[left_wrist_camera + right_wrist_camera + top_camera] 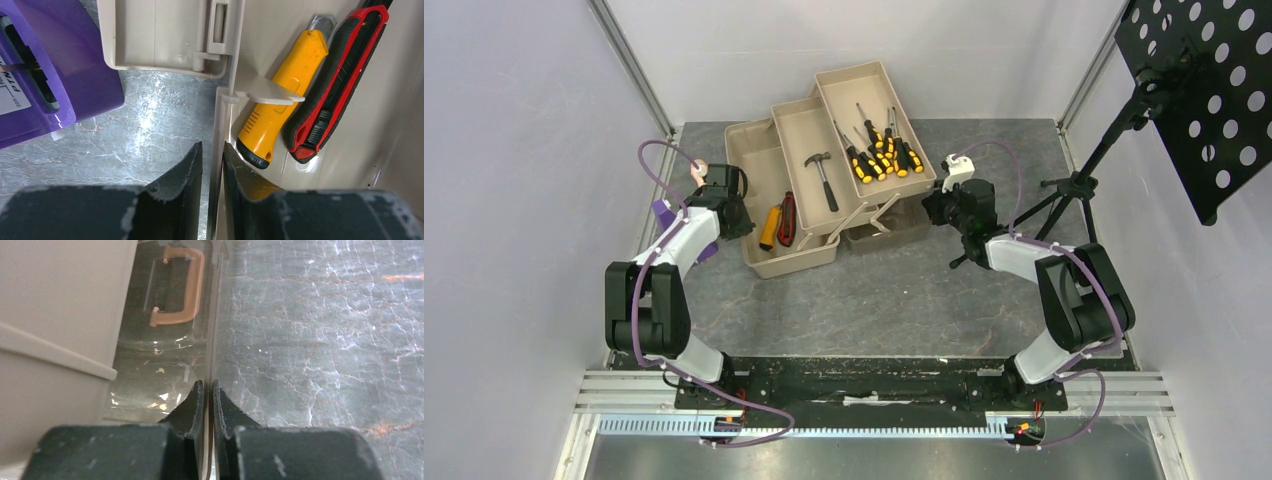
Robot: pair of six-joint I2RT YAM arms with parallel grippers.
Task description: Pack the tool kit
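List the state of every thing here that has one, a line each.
toolbox: open, folded out
clear lid: swung open
left gripper: part open, astride the toolbox wall
right gripper: shut on the lid's edge
screwdrivers: lying in the far tray
hammer: lying in the middle tray
yellow knife: lying in the bottom compartment
red-black knife: lying beside it

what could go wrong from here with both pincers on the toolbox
1. The right pincer grips only the thin edge of the clear lid; it could slip free when swung.
2. The screwdrivers lie loose and heaped in the top tray; folding the trays could spill or jam them.
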